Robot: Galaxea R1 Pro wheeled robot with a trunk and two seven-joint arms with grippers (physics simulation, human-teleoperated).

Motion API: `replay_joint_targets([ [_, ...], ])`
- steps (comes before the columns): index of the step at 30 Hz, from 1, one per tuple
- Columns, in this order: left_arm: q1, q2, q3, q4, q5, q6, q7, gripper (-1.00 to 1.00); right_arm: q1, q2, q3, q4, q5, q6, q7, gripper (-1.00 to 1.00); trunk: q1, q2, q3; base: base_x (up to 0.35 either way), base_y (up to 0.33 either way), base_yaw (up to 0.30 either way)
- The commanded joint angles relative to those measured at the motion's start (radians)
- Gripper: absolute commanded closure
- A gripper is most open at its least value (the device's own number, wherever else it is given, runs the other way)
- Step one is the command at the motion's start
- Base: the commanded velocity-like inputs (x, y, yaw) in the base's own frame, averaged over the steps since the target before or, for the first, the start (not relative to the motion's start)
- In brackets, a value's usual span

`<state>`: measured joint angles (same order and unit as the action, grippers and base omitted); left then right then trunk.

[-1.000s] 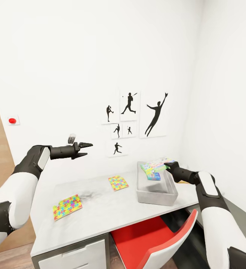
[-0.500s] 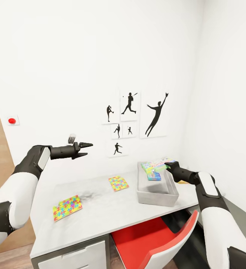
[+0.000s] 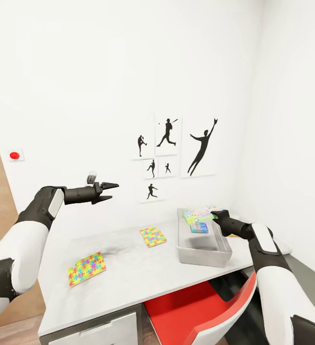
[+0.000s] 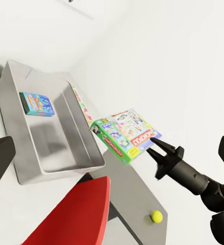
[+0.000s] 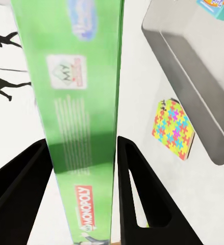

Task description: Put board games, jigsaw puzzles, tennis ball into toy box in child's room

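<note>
Scanning left: your left gripper [image 3: 110, 186] hangs idle with jaws apart, both jigsaw puzzles [image 3: 86, 267] wait on the table [image 3: 129, 282], one blue game [image 4: 38, 102] is binned (ball outstanding), right gripper [image 3: 218, 216] clamps the Monopoly box [image 4: 126, 133] over the toy box [image 3: 200, 256].

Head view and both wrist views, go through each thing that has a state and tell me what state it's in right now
Right gripper: shut on the Monopoly box.
Monopoly box: held in the air at the toy box's rim.
Left gripper: open, empty, raised.
Toy box: lidless, holding the blue game box.
Blue game box: lying in the toy box.
Two jigsaw puzzles: flat on the table.
Tennis ball: resting on the table.
</note>
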<state>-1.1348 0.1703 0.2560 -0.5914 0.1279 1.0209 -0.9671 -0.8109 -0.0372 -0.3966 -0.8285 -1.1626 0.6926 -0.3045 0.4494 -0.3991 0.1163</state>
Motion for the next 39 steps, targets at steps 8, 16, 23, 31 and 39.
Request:
replay_joint_targets([
  [8,0.001,0.000,0.001,0.000,0.002,0.005,-0.001,-1.00,-0.029,0.000,0.001,0.078,-0.013,-0.037,-0.010,1.00,0.001,-0.001,0.000,0.025,0.016,0.000],
  [16,0.003,0.000,0.002,0.001,0.001,0.005,-0.001,-1.00,-0.033,0.002,0.006,0.087,-0.011,-0.109,-0.030,1.00,0.001,-0.001,0.000,0.001,0.000,0.000],
  [23,0.003,0.001,0.002,0.000,0.002,0.005,-0.001,-1.00,-0.033,0.026,0.008,0.088,-0.005,-0.157,-0.071,1.00,0.001,-0.001,0.000,0.000,0.000,0.000],
  [31,0.003,0.002,0.003,0.001,0.002,0.005,-0.001,-1.00,-0.033,0.028,0.010,0.086,-0.005,-0.160,-0.073,1.00,0.001,-0.001,0.000,0.000,0.000,0.000],
  [39,0.003,0.001,0.004,0.000,0.001,0.005,-0.001,-1.00,-0.033,0.028,0.010,0.085,-0.005,-0.160,-0.067,1.00,0.001,-0.001,0.000,0.000,0.000,0.000],
])
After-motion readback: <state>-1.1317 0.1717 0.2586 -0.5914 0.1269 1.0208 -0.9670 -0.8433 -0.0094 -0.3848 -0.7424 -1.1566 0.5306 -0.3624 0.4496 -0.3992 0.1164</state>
